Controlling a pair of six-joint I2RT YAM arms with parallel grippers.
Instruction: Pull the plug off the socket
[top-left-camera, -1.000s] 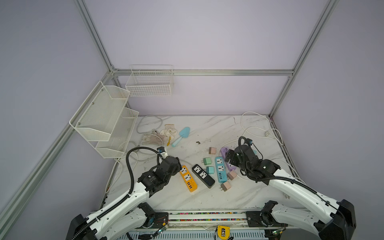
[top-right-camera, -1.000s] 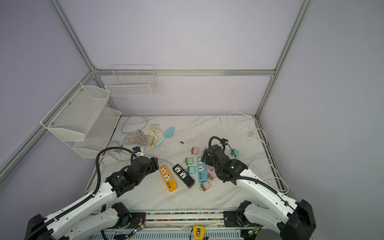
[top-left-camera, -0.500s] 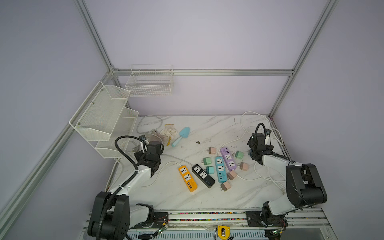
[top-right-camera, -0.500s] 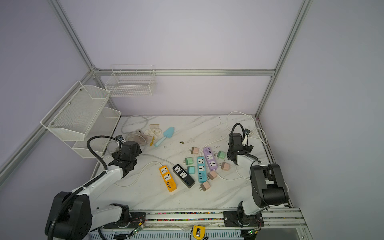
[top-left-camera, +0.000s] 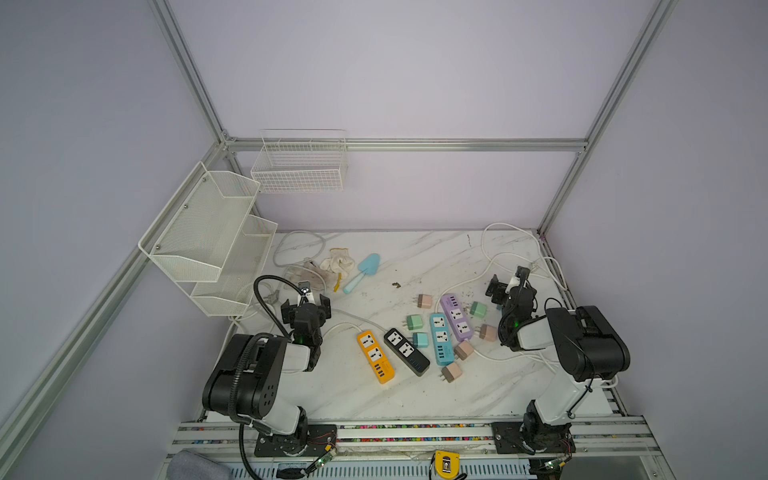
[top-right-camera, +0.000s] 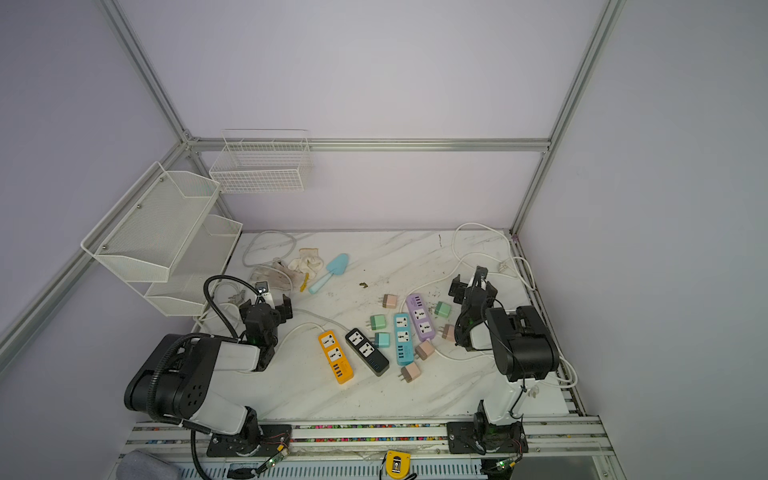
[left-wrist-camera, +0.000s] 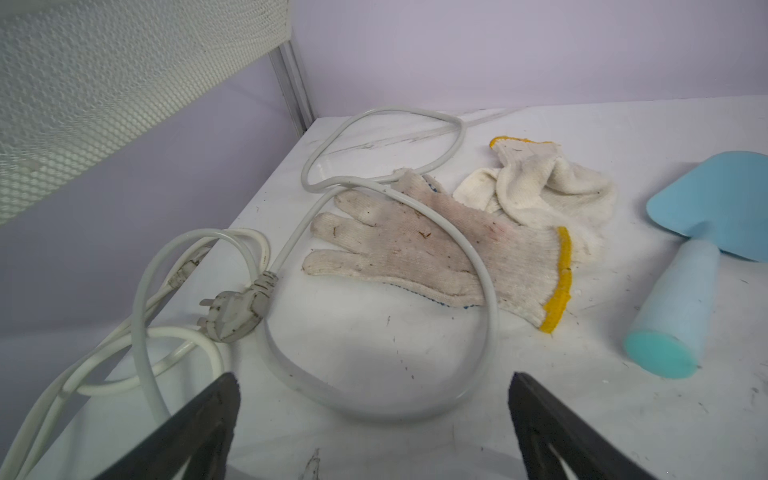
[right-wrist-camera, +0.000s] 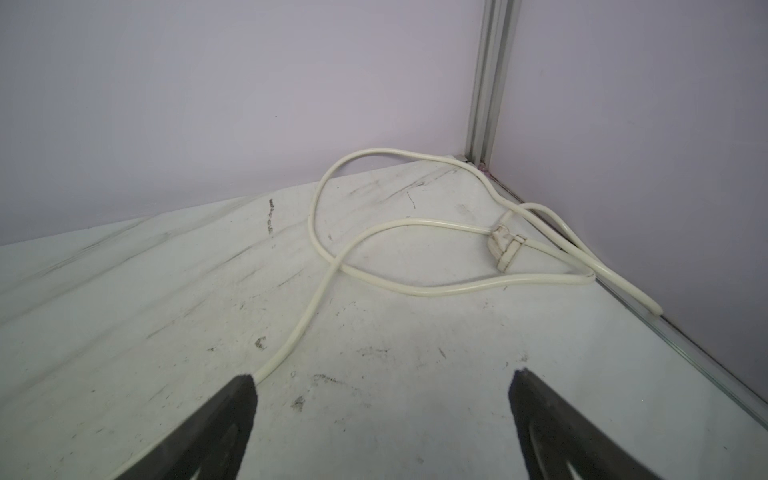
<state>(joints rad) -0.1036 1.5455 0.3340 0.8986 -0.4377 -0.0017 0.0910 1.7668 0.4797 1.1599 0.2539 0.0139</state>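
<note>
Four power strips lie side by side in both top views: orange (top-left-camera: 375, 356), black (top-left-camera: 406, 351), teal (top-left-camera: 440, 339) and purple (top-left-camera: 456, 316). Small cube plugs in pink (top-left-camera: 424, 301), green (top-left-camera: 478, 309) and teal (top-left-camera: 420, 339) lie loose on the marble around them; the socket faces I can see are bare. My left gripper (top-left-camera: 305, 306) (left-wrist-camera: 374, 399) is open and empty, left of the strips over a white cord (left-wrist-camera: 374, 409). Off to the strips' right, my right gripper (top-left-camera: 508, 286) (right-wrist-camera: 382, 395) is open and empty above bare table.
Work gloves (left-wrist-camera: 415, 245) and a blue trowel (left-wrist-camera: 698, 266) lie beyond the left gripper, beside a cord plug (left-wrist-camera: 232, 311). White mesh shelves (top-left-camera: 208, 232) stand at the left wall. A cord loop with a plug (right-wrist-camera: 505, 245) fills the far right corner.
Both arms have drawn back from over the power strips to the table's sides and folded up. The left gripper has opened wide; the right stayed open.
</note>
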